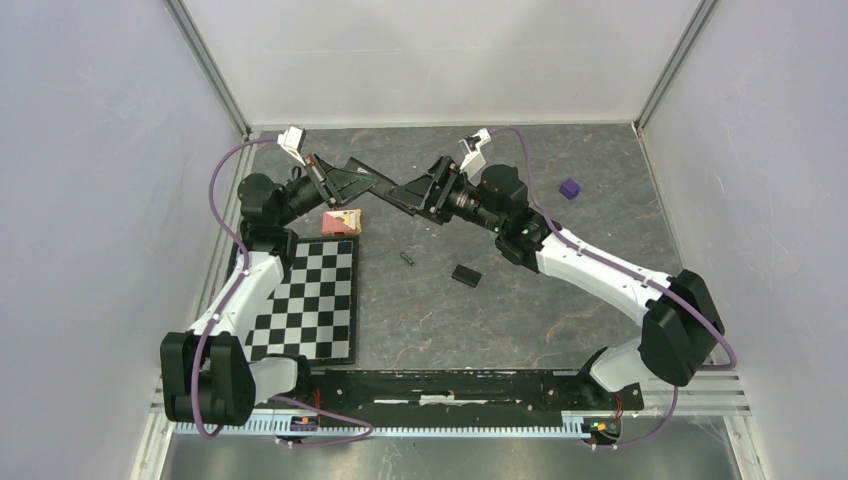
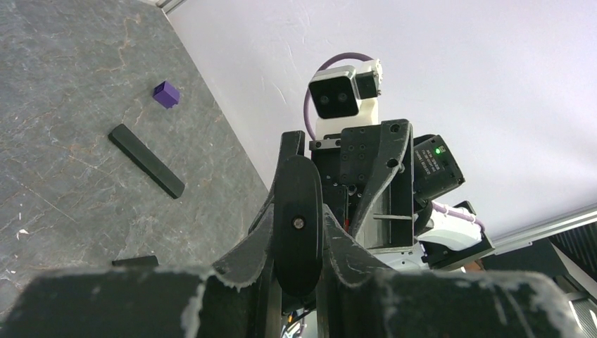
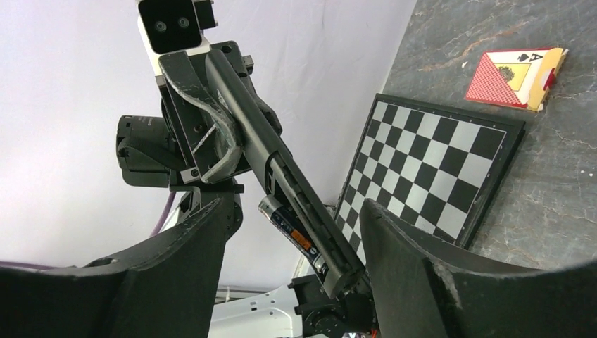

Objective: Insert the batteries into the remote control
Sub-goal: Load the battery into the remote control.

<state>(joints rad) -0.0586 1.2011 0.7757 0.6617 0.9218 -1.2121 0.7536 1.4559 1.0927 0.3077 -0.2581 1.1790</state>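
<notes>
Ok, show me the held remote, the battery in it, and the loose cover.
remote control (image 3: 262,137), right wrist view, back face above the bay.
battery (image 3: 291,230), right wrist view, its orange-marked side.
battery cover (image 1: 465,274), top external view, middle of its top.

Card box (image 3: 517,77): A, spade sign. Battery (image 3: 288,227) label illegible.

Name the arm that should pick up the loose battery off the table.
Right: the right end effector is open, gripping nothing; the left end effector holds the remote control.

Grey table (image 1: 520,310), checkerboard (image 1: 310,300), card box (image 1: 341,221), purple cube (image 1: 569,188), black cover (image 1: 465,274)
</notes>
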